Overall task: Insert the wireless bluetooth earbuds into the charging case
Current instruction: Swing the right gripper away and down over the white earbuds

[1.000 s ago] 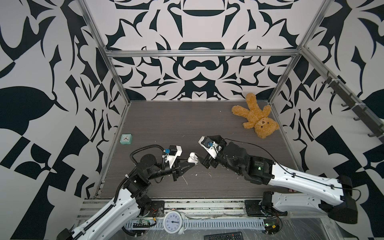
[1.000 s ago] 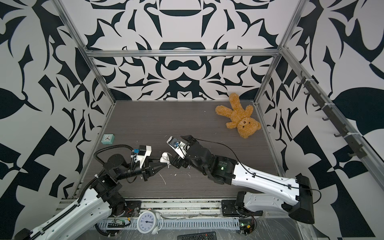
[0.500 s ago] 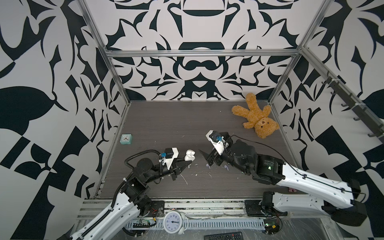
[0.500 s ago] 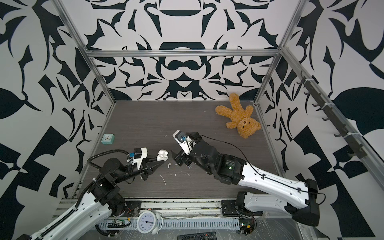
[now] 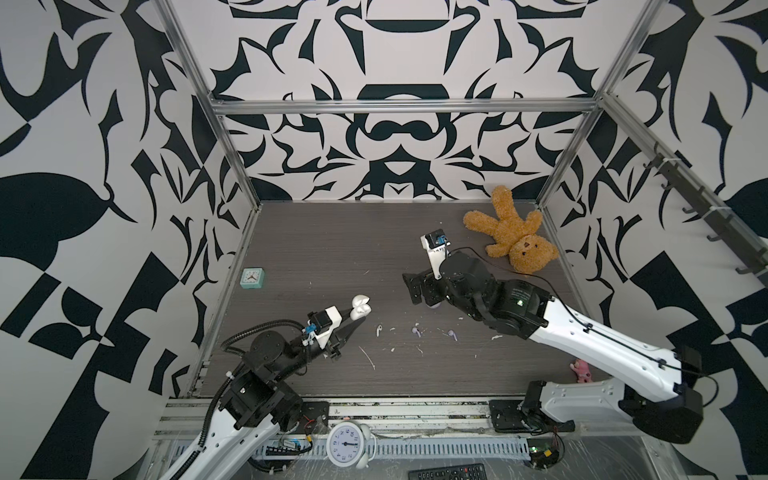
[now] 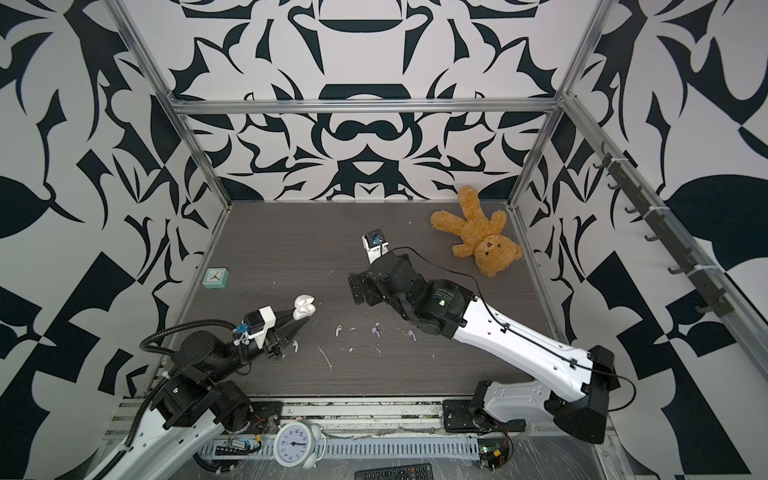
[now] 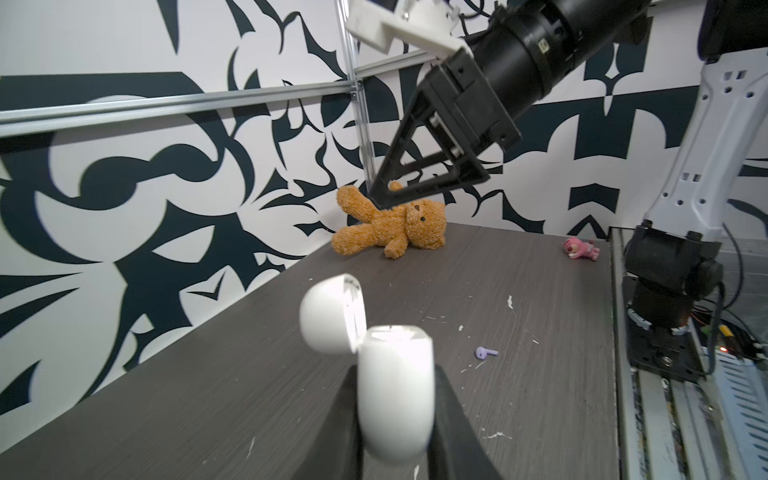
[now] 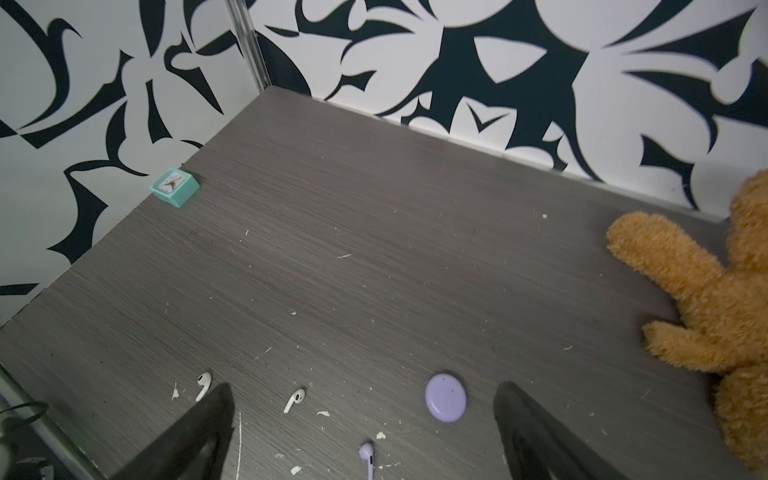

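The right gripper (image 5: 419,289) had drawn back from the white charging case (image 5: 360,306), its jaws spread wide and empty.
The white earbuds (image 8: 203,384) and purple earbuds (image 5: 414,331) lay loose on the flecked dark wood-grain table (image 5: 332,249) within black-and-white patterned walls (image 5: 374,158); the left gripper (image 7: 392,419) clamped the lid-up case aloft, contents unseen; the purple case (image 8: 445,397) lay shut on the table.
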`<action>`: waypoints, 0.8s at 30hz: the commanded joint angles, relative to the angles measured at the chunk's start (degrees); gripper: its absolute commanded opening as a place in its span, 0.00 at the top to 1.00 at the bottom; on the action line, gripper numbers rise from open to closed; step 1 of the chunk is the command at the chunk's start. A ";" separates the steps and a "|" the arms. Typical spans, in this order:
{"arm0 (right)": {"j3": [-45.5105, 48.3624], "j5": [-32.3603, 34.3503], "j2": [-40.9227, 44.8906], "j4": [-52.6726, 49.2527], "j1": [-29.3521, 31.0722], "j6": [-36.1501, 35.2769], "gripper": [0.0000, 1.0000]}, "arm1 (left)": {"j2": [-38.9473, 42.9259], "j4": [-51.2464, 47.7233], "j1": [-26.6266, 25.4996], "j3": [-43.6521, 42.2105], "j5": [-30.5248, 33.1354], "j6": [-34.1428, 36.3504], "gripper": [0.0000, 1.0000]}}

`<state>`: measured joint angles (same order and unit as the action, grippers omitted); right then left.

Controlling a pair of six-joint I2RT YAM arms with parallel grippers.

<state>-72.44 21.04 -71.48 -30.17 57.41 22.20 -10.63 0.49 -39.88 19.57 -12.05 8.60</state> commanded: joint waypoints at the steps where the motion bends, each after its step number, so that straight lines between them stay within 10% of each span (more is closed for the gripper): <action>1: 0.13 -6.44 -0.50 -0.63 -1.45 7.60 0.01 | 4.06 -0.08 -0.16 -2.03 8.00 1.06 1.00; 24: -5.30 -22.48 -33.44 0.65 -0.73 23.70 0.43 | 9.93 0.58 -0.02 -4.89 8.57 5.63 1.00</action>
<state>-74.28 0.34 -103.68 -29.45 56.01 44.42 -1.80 0.84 -39.88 15.31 -3.68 12.53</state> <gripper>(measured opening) 0.582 0.249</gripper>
